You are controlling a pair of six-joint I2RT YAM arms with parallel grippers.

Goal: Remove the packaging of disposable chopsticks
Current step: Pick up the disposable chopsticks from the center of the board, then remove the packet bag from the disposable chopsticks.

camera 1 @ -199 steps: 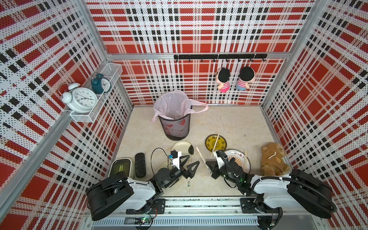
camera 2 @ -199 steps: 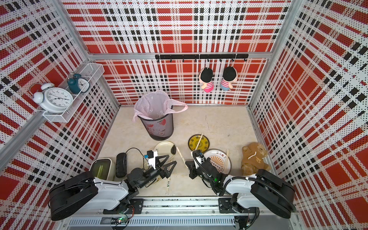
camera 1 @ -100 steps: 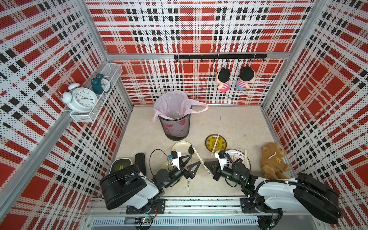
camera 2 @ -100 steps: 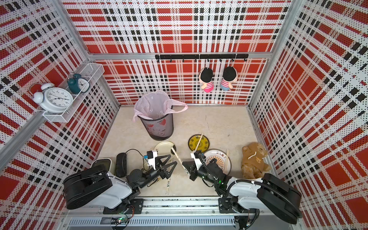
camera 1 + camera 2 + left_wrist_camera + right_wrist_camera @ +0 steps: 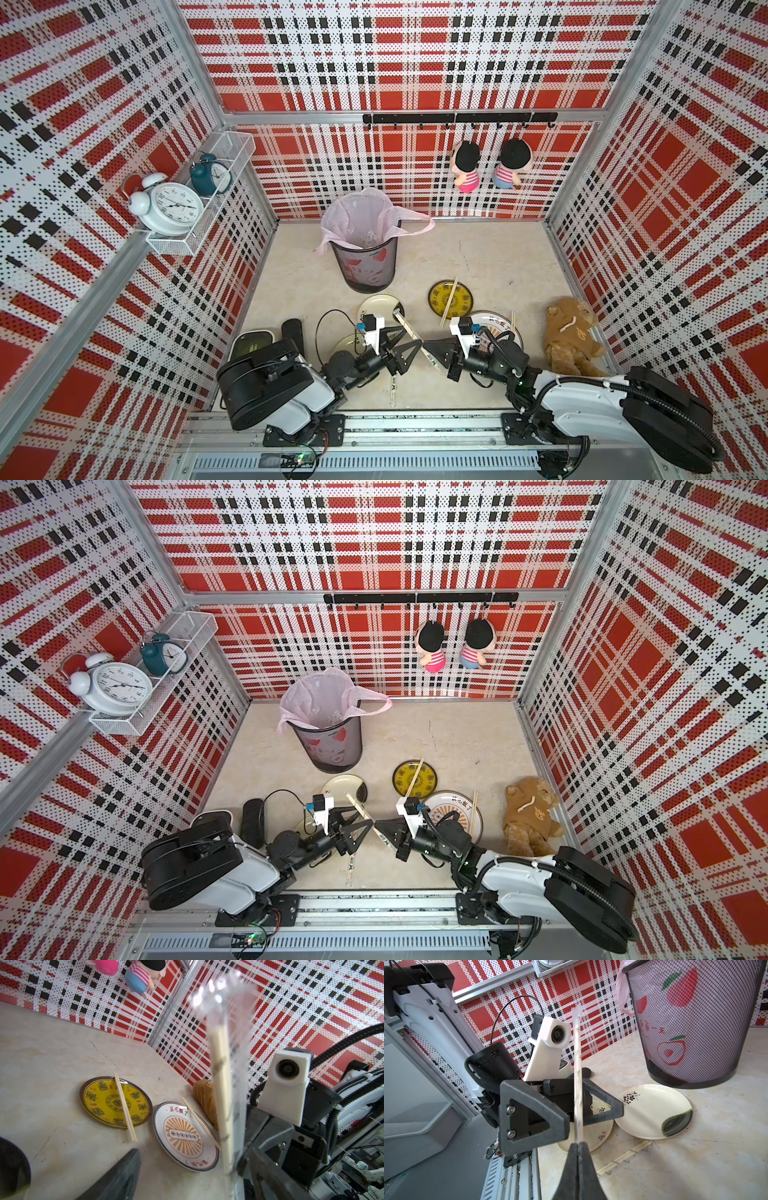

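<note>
Clear crinkled packaging [image 5: 578, 1076], pale disposable chopsticks [image 5: 221, 1088] inside, held aloft near six o'clock of the worktop [image 5: 478, 257], slanting toward eleven. Lower end clamped in right pincer [image 5: 578, 1146]. Left pincer [image 5: 595, 1116] apart, straddling the packaging. Since a second ago: pincers drawn closer, packaging now between left jaws.

Left wrist view: sleeve [image 5: 239, 1047] & chopsticks [image 5: 221, 1084] inside are so close up they're blurred, print unreadable, & hide most of the teddy bear [image 5: 204, 1101]; of the left gripper [image 5: 595, 1116] both fingers show there, cut by the frame edge; dark round shape [image 5: 12, 1165] at another edge, can't tell what. Right wrist view: sleeve's lower end vanishes betw. right gripper [image 5: 578, 1147] pads; bin [image 5: 695, 1032] cut at 2 edges. Top views: left arm [image 5: 270, 382] covers most of 1 small plate [image 5: 344, 342]
</note>
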